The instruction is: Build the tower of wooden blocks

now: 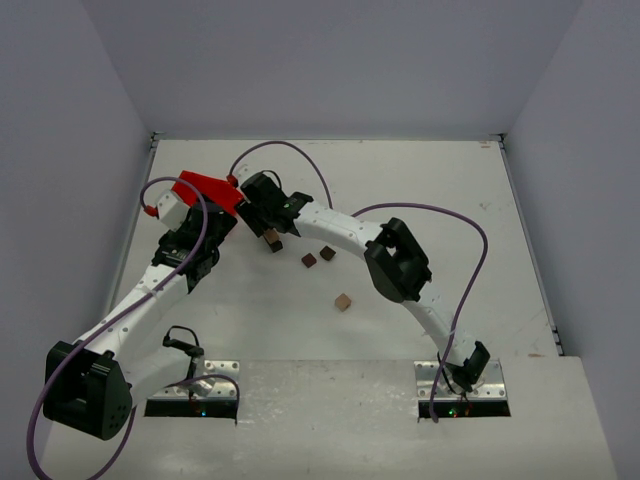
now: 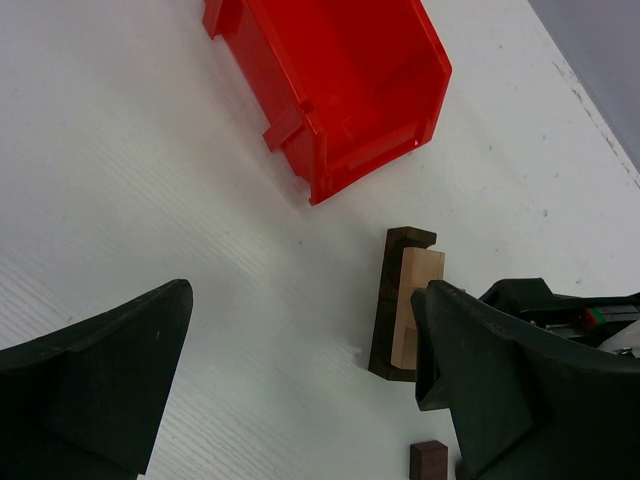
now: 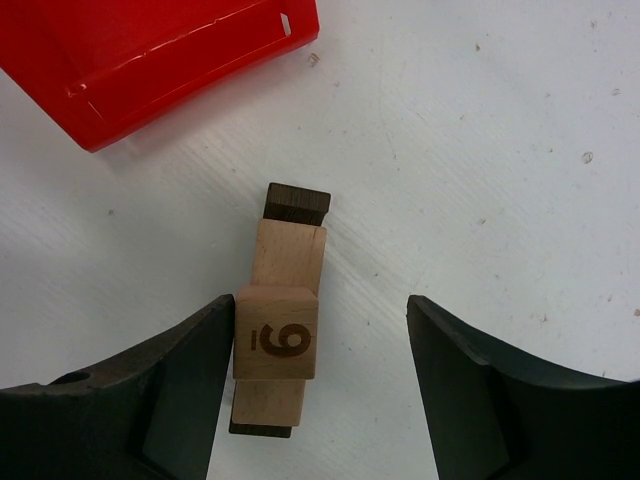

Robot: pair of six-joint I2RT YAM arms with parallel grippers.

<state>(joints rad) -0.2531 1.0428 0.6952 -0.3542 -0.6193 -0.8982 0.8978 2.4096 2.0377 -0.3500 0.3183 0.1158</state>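
Wooden tower (image 3: 276, 340) (numbered top) within spread right gripper (image 3: 320, 325), perhaps touching.

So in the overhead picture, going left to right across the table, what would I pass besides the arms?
red bin → wood block tower → dark brown cube → second dark brown cube → light tan cube

wood block tower (image 3: 277, 335) between fingers (image 3: 180, 400) of right gripper (image 3: 320, 310): bare-looking wood, matt; light tan pieces show faint grain, dark brown ones plainer; top piece has dark burnt-in numeral. fingers: black plastic, matt, slightly grainy. red bin (image 3: 150, 50) beyond fingertips: glossy moulded plastic. table (image 3: 480, 150) beneath fingers: white, matt, finely ribbed, specked.
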